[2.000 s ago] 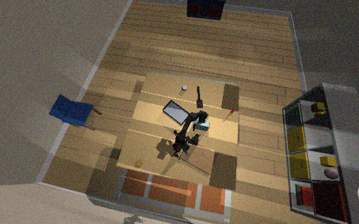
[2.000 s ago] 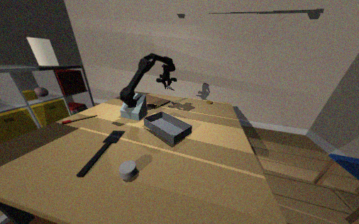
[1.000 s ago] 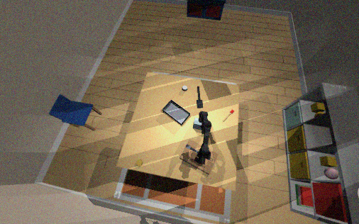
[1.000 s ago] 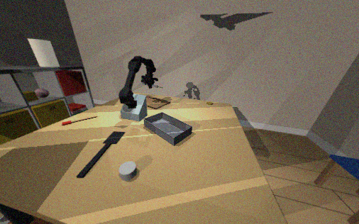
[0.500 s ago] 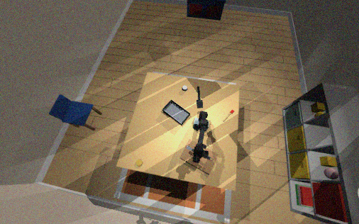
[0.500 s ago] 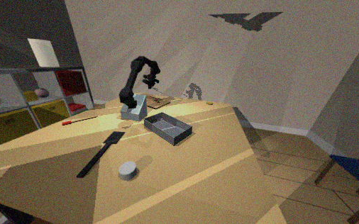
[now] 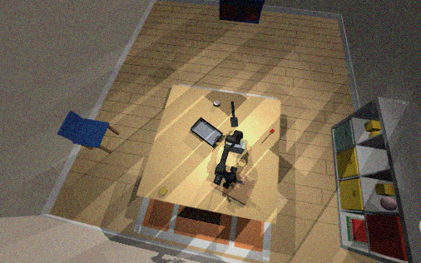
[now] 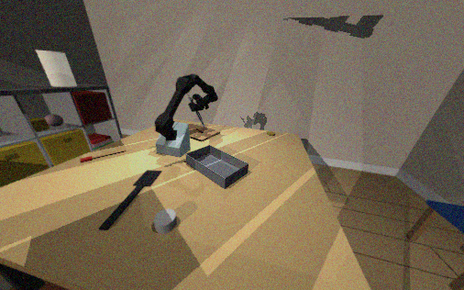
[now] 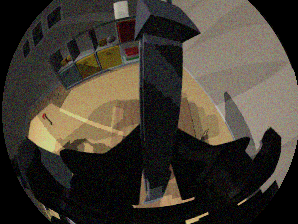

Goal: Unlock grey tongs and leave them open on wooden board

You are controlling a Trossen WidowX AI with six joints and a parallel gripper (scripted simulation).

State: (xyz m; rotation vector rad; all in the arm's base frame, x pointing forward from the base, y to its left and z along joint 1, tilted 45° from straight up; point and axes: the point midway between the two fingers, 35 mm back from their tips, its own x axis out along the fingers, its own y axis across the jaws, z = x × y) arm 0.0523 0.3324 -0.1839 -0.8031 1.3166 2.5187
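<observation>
"Claw?"
"Gripper: fingers mostly closed, something between them, the grey tongs. Up off the desk."
"Tongs vs. claw?"
"Below it, lower end slanting down at the wooden board. Touching board, or locked? Can't tell."
"Edges, room?"
"Board's near the orange-drawer edge, right of its middle in top view. Wide gap from it to the yellow disc, near that edge's left corner. Roasting tin sits mid-desk, well apart. Red-handled tool: near right edge."
</observation>
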